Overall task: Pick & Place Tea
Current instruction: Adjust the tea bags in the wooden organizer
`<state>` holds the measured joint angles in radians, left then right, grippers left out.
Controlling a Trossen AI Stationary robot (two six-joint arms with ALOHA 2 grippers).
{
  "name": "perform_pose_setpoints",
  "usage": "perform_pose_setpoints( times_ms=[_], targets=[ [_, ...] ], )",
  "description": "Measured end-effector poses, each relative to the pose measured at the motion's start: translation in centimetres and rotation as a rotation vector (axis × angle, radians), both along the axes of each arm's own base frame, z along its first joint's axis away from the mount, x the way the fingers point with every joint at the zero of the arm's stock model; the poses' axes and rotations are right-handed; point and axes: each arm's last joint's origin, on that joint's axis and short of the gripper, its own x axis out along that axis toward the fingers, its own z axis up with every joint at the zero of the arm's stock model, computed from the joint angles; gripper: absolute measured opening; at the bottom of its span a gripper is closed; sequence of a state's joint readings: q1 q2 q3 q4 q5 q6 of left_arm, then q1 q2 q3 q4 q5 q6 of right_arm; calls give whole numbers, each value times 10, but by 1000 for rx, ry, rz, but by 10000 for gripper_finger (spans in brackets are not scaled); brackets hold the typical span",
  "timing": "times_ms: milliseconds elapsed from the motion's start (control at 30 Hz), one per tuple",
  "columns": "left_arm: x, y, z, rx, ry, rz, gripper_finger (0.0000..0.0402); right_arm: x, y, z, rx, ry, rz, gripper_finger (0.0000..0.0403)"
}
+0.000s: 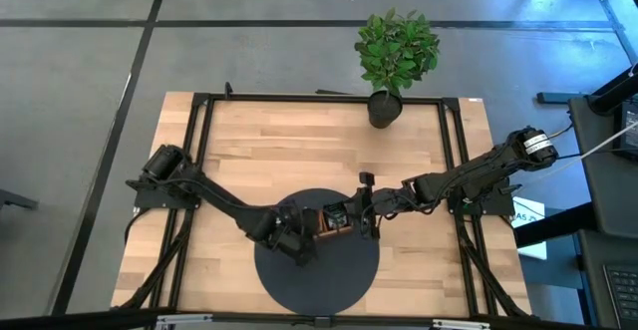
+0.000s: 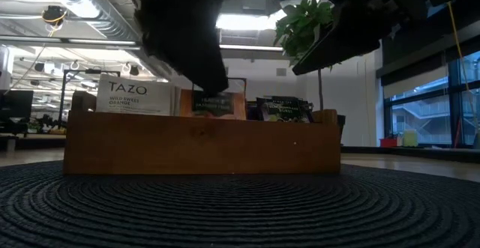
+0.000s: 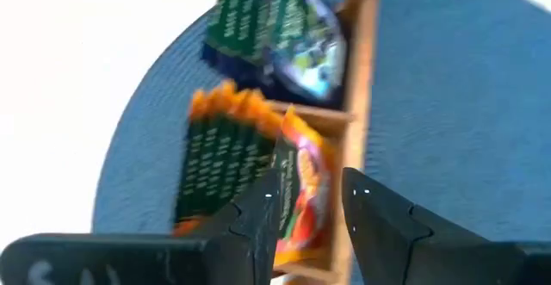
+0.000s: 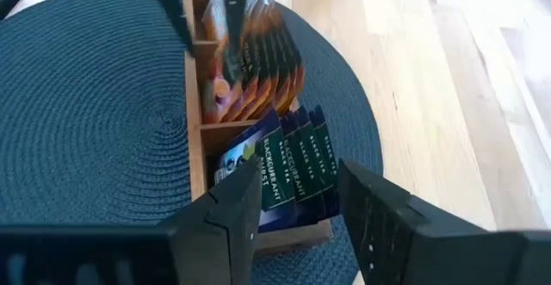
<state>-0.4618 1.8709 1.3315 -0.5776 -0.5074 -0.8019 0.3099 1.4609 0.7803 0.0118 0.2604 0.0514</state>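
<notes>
High view: both dark robot arms reach over a round dark-blue woven mat (image 1: 317, 270) near the front edge of a light wooden table (image 1: 259, 141), meeting above a brown wooden compartment tray (image 1: 336, 232) of tea sachets. A potted green plant (image 1: 396, 56) stands at the table's far edge, well apart from the mat.

The left hand (image 3: 308, 207) hangs over the tray with its two dark fingers (image 3: 258, 220) parted and a narrow gap showing between them; they stand on either side of the top edge of an orange tea sachet (image 3: 303, 186) at the end of its row, but whether they press on it cannot be told. Behind that sachet stands the row of orange sachets with dark green labels (image 3: 213, 169), and the next compartment holds dark purple-and-green blackcurrant sachets (image 4: 297, 171).

The right hand (image 4: 297, 212) hovers above the blackcurrant end of the tray, its fingers apart and holding nothing.

From table level, a white sachet marked TAZO (image 2: 135, 95) stands upright at the tray's left end, with the orange and dark sachets rising above the wooden wall (image 2: 202, 141) to its right.
</notes>
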Motion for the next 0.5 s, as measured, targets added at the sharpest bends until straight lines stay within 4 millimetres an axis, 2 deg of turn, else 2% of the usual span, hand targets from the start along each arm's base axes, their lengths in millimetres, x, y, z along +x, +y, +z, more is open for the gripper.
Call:
perform_pose_setpoints(
  times_ms=[300,500],
  targets=[
    [-2,16,-1,48,63,53,116,0,0,0,-2,-1,1,156],
    [4,10,22,39,10,-12,118,0,0,0,-2,0,1,156]
  ],
)
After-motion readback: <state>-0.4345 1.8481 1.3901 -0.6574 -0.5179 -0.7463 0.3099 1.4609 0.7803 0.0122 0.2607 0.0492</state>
